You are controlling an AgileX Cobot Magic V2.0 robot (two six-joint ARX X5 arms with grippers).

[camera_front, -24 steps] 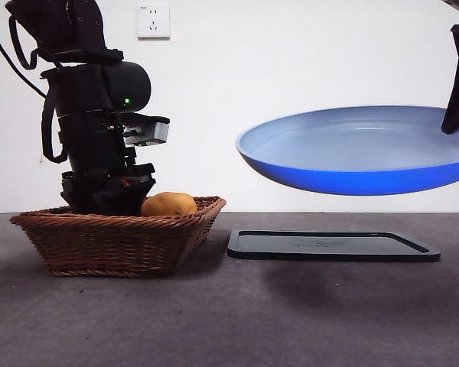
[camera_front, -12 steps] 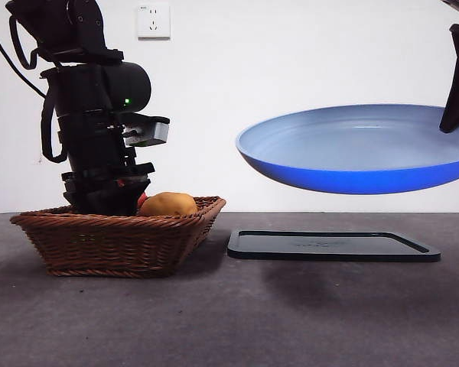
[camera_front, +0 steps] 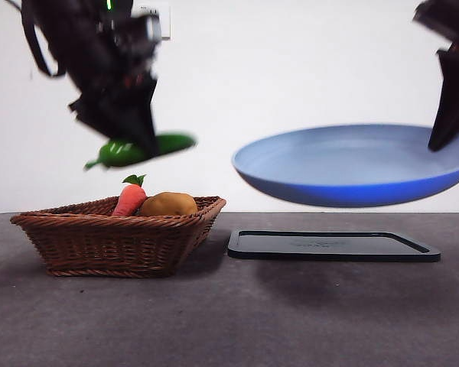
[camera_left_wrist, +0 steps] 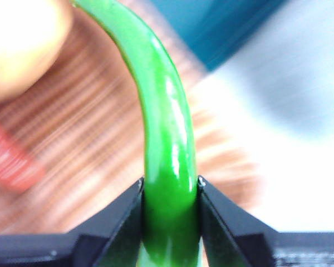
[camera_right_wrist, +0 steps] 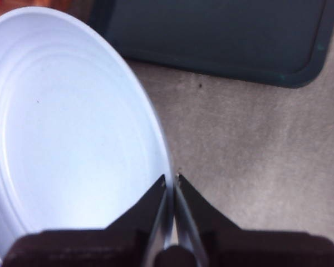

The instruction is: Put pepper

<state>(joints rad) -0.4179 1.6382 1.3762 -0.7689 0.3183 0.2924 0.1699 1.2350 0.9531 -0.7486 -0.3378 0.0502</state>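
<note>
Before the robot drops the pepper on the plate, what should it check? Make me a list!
1. Left gripper shut on the pepper: ok.
2. Pepper lifted clear above the basket: ok.
3. Right gripper shut on the plate rim: ok.
4. Plate held in the air over the black tray, about level: ok.
5. Pepper over the plate: not ok, it is off to the side, above the basket.
6. Plate bare inside: ok in the right wrist view.

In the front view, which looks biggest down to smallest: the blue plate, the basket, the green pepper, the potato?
1. Blue plate
2. Basket, nearly as wide
3. Pepper, held by the left gripper
4. Potato

Their distances from the camera may differ.
</note>
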